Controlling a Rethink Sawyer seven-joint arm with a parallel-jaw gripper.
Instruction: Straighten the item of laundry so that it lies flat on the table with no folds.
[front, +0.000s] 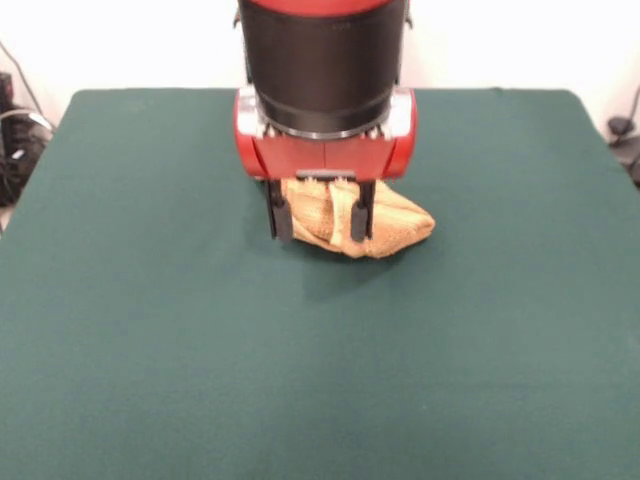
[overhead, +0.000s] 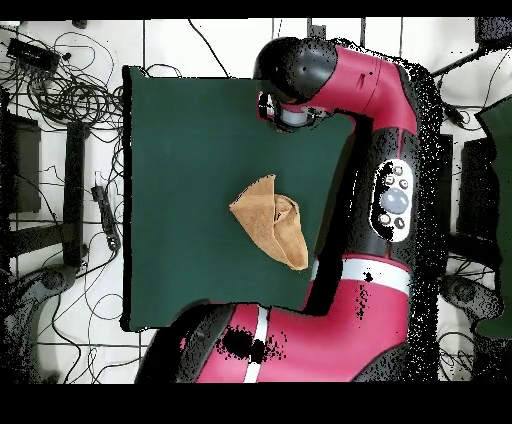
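- Gripper (front: 322, 222) hangs high over the table (front: 150, 350), its two black fingers (front: 283, 222) spread apart just in front of the towel (front: 395, 228).
- Behind them, the towel lies crumpled mid-table, folded over itself, its left part hidden by the fingers.
- Arm (front: 322, 65) runs off the top edge.

Nubby terry towel (front: 385, 222), matt felt table (front: 150, 300)

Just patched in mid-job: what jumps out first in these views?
The red and black arm's pincer, fingers apart, held up clear of a bunched golden towel near the middle of the green table. From overhead, the towel is folded into a rough wedge, not flat.
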